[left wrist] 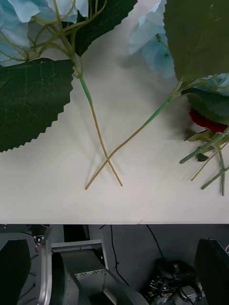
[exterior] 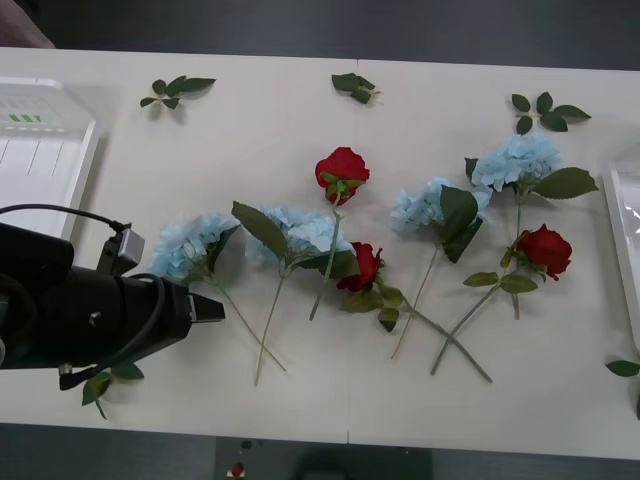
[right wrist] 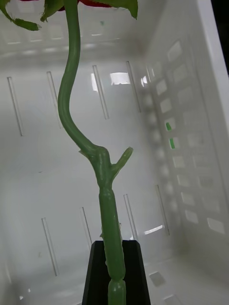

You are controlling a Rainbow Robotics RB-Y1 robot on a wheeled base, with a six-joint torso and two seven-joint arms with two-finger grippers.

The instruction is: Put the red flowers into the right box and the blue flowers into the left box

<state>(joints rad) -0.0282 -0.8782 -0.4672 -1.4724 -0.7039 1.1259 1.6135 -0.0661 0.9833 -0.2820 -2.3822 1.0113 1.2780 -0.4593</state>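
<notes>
Inside the right box (right wrist: pixel 191 143), the right gripper (right wrist: pixel 114 281) clenches one rose stem (right wrist: pixel 71 95). Beside that box, three roses (exterior: pixel 342 172) and four hydrangeas (exterior: pixel 300 232) wait; left gripper (left wrist: pixel 114 267) gapes empty.

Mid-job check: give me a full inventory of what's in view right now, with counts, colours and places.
red flowers: three, red, lying mid-table and toward the right.
fourth red flower: one, green stem upright inside a white slotted box.
blue flowers: four, pale blue, in a row across the table, the two leftmost with crossed stems.
left box: one, translucent white, table's left edge.
right box: one, white, table's right edge.
leaf sprigs: five, dark green, three along the far side, two near the front corners.
table: one, white.
left claw: black, open, above the crossed stems.
right claw: black, shut on the fourth red flower's stem.
</notes>
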